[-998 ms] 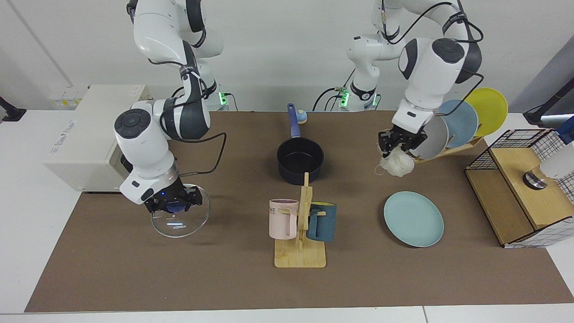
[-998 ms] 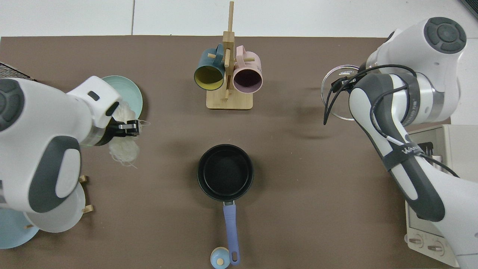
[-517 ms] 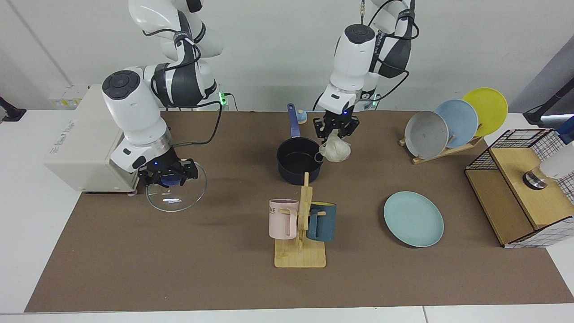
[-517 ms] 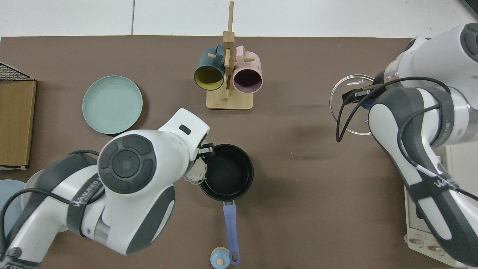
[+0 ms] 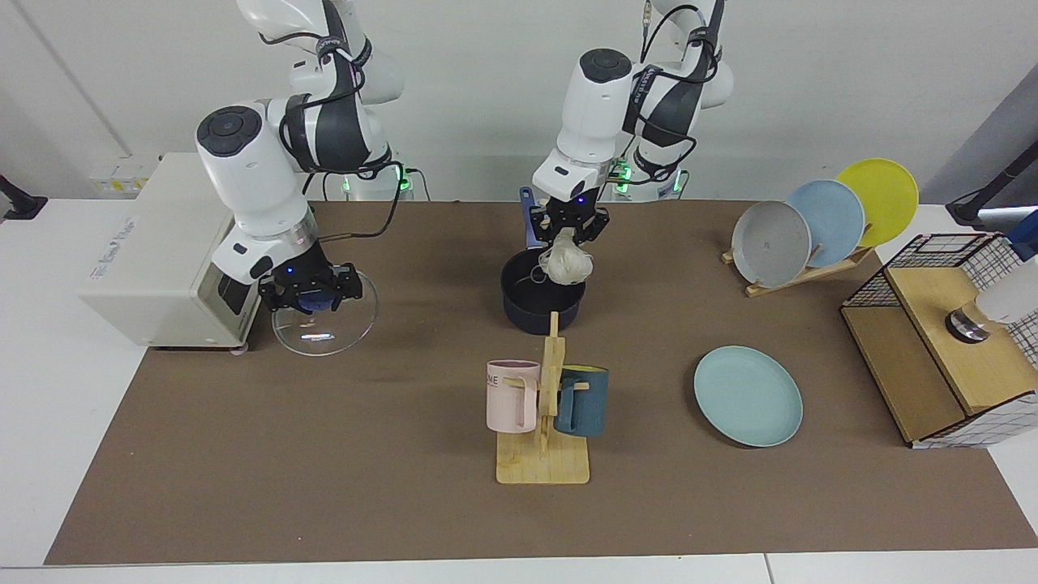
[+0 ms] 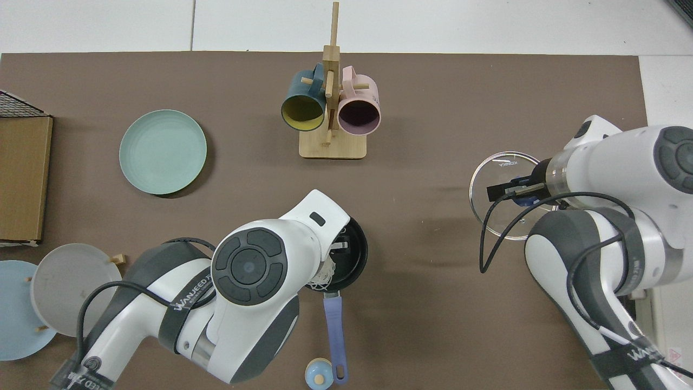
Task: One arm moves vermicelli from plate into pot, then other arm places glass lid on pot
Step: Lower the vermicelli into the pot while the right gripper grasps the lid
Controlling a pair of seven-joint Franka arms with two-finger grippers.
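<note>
**Vermicelli over the pot, lid waiting in the air**

Progress, read from one side of the facing view to the other. The right gripper [image 5: 306, 294] has its jaws closed on the blue knob of the glass lid [image 5: 324, 315], which hangs clear of the tabletop [image 5: 243, 470] beside a white appliance [image 5: 150, 259], well apart from the pot; its disc is tilted, rim lower on the camera side. So the lid is picked up but not yet placed.

At the middle, the left gripper [image 5: 569, 229] holds the vermicelli [image 5: 566, 261] with its jaws closed on the top of the clump, which dangles over the mouth of the pot [image 5: 542, 298]. The noodles are not yet released; the pot's inside looks dark and bare where it shows. The pot sits upright, its long blue handle [image 6: 335, 336] pointing away from the mug rack [image 5: 545, 405], toward the arms' bases.

Farther along, the plate [image 5: 748, 396] lies flat and bare, so nothing is left to fetch from it.

Judged remaining: drop the noodles, clear the left arm, then bring the lid across and seat it level.
</note>
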